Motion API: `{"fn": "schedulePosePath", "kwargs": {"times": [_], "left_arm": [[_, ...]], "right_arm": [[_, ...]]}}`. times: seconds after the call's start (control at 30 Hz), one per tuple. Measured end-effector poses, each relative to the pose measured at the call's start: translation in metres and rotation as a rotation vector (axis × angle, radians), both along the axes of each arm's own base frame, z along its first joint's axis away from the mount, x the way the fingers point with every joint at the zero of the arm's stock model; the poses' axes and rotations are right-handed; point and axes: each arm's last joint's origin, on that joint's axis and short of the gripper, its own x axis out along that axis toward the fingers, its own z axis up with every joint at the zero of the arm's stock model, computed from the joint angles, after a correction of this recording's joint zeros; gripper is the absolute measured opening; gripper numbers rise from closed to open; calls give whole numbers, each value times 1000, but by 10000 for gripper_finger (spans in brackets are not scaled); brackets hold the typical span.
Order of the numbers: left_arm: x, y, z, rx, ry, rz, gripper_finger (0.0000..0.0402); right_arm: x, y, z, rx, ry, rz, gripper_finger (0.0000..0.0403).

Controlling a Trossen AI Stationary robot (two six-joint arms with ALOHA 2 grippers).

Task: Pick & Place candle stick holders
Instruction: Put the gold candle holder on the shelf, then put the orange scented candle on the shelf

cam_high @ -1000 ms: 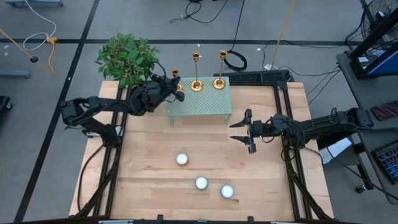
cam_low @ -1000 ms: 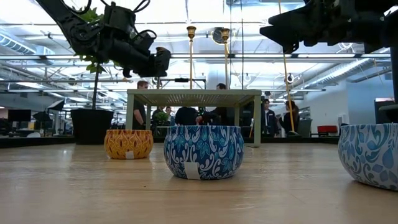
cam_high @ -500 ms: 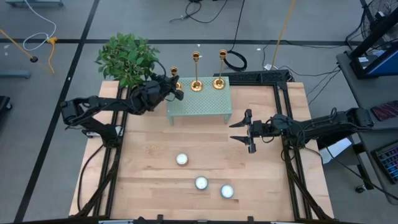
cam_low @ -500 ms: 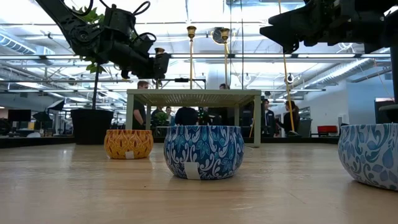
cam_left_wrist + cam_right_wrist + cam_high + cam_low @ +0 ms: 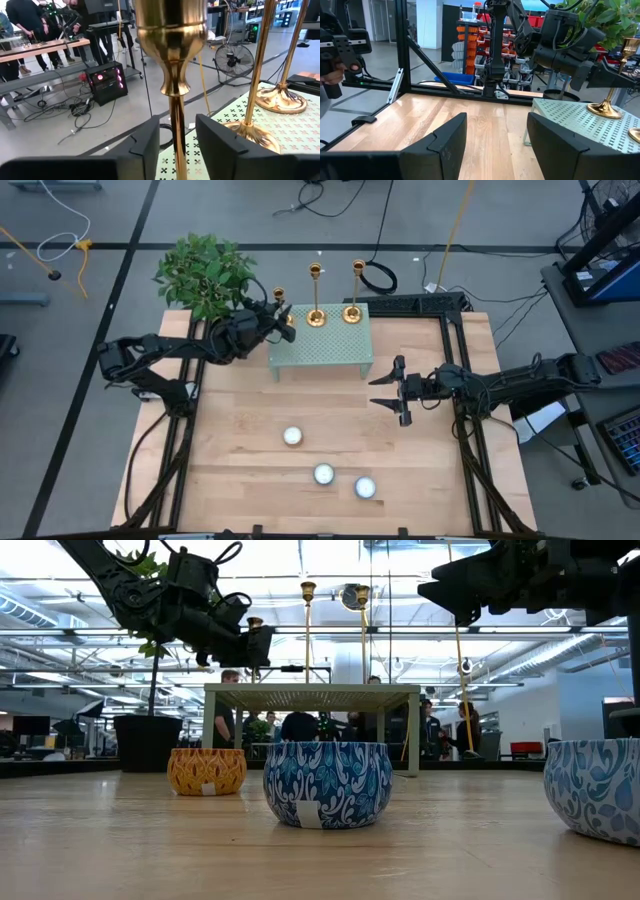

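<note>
Three gold candle stick holders stand in a row along the far edge of a green perforated stand [image 5: 320,345]: a short one [image 5: 281,299], a middle one [image 5: 316,295] and a tall one [image 5: 355,288]. My left gripper [image 5: 285,327] is open at the stand's far left corner. In the left wrist view its fingers [image 5: 150,142] stand on either side of the short holder's thin stem [image 5: 175,135], below the cup [image 5: 171,30], with a gap on each side. The gripper hides part of the short holder's base. My right gripper [image 5: 392,390] hangs open and empty over the table, right of the stand.
Three white tealights in patterned tins sit on the near half of the table [image 5: 292,436] [image 5: 323,474] [image 5: 365,488]. A potted plant [image 5: 205,272] stands beyond the far left corner. People stand in the room behind the table.
In the low view the short holder's cup has come into sight just above my left gripper's fingers; the gripper has shifted only slightly at the stand's far left corner.
</note>
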Motion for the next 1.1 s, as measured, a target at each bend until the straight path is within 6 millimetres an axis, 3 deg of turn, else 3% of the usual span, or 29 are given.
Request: {"fn": "schedulePosePath", "kwargs": {"times": [0.2,0.6,0.9,1.1], "left_arm": [[2,-8,5,11,-15,-28,147],[-6,-32,13,-59,69,-65,147],[-16,-53,20,-139,106,-109,147],[-27,-78,23,-200,179,-199,147]], "right_arm": [[0,1,-2,-1,17,9,207],[0,5,-8,15,86,35,273],[-1,16,-8,32,89,88,269],[-2,22,-8,29,91,119,269]]}}
